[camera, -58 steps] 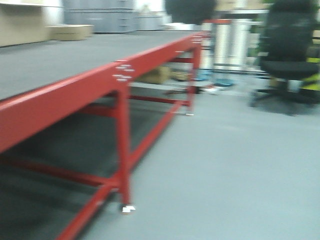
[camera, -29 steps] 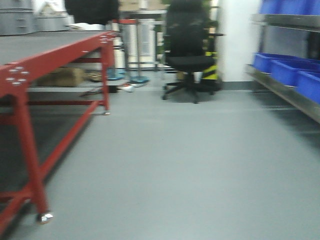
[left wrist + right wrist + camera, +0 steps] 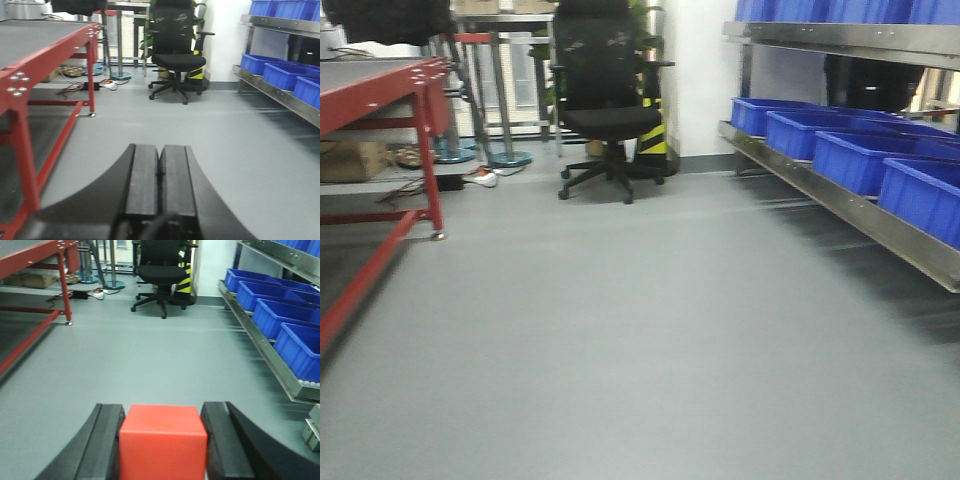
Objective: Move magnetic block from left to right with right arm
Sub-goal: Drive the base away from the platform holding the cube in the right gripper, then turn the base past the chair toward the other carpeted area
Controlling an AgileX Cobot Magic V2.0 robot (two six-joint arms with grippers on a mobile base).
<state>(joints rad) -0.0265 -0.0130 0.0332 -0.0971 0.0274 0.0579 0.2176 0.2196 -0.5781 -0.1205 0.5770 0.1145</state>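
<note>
Right wrist view has the red block [image 3: 163,440] clamped tight in the right claw [image 3: 162,412] at bottom centre, so I'd say pickup's done and only the drop-off on the right is left, while the left claw [image 3: 160,155] sits pinched together, empty.

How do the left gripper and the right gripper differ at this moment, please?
The left gripper is shut empty, while the right gripper is shut on the magnetic block. The left gripper's jaws touch; the right gripper's jaws stand apart, flanking the block. Both are black.
</note>
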